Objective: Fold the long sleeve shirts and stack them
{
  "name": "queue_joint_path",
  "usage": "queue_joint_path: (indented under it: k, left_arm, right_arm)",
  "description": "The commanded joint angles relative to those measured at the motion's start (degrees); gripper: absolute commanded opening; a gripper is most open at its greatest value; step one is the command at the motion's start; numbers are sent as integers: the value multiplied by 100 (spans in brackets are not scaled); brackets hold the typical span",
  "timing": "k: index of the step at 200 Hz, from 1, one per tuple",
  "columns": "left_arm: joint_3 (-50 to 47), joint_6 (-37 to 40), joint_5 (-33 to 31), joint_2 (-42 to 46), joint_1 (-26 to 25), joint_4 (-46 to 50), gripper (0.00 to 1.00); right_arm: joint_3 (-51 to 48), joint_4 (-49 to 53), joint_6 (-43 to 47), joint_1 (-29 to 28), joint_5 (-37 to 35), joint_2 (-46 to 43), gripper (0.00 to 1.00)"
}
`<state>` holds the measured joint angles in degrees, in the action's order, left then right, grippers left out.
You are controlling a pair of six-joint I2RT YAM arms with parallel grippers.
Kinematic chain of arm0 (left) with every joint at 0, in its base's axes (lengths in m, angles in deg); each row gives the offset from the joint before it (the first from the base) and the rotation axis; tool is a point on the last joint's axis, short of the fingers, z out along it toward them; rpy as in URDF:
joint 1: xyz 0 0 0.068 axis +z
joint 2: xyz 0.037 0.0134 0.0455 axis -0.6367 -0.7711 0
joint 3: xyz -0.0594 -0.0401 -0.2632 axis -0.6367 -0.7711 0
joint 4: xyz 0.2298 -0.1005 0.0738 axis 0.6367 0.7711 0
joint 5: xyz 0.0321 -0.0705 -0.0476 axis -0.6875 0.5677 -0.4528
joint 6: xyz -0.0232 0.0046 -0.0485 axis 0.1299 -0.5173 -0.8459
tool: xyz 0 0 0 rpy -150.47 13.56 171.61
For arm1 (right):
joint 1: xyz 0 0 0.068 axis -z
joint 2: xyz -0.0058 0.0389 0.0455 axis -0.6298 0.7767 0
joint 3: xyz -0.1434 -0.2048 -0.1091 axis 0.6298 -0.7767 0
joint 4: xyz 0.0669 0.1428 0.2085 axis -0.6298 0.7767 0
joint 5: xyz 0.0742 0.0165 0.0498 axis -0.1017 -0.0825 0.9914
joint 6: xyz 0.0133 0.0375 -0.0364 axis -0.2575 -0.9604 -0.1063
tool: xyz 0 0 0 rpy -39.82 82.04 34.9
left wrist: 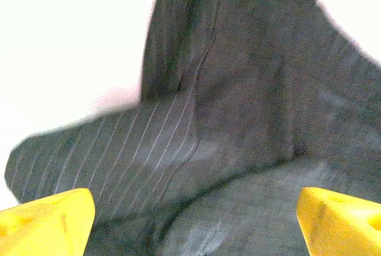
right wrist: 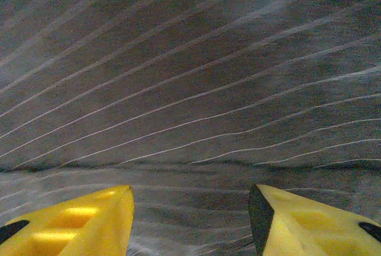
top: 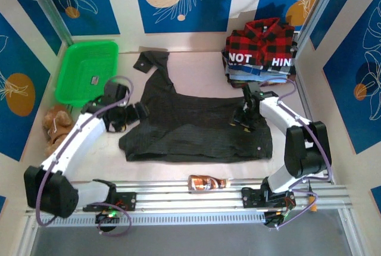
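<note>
Charcoal shirt [top: 196,122] lies spread out; with left end effector [top: 134,113] and right end effector [top: 243,119] both spread, I should pinch its side edges evenly.

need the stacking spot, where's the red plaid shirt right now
In the top external view the red plaid shirt sits on a pile of folded clothes at the far right, just beyond the right gripper and the spread charcoal shirt.
</note>
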<state>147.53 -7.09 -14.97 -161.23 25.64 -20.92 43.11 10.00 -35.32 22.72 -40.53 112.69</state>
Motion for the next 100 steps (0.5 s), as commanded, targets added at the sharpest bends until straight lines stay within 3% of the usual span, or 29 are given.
queue_joint_path:
  k: [1, 21, 51, 100]
  left_arm:
    - [347, 1089, 107, -962, 275, 108, 80]
    - [877, 1638, 9, -1921, 332, -4, 70]
    - [1485, 2127, -179, -2985, 345, -132, 66]
    - [1809, 2225, -332, -3903, 349, -581, 61]
  right_arm:
    - [333, 265, -122, -768, 437, -34, 55]
    - [613, 56, -292, -1505, 741, 367, 54]
    - [1403, 87, -340, -2380, 896, 1319, 52]
    - [2155, 188, -339, -2910, 1097, 2370, 48]
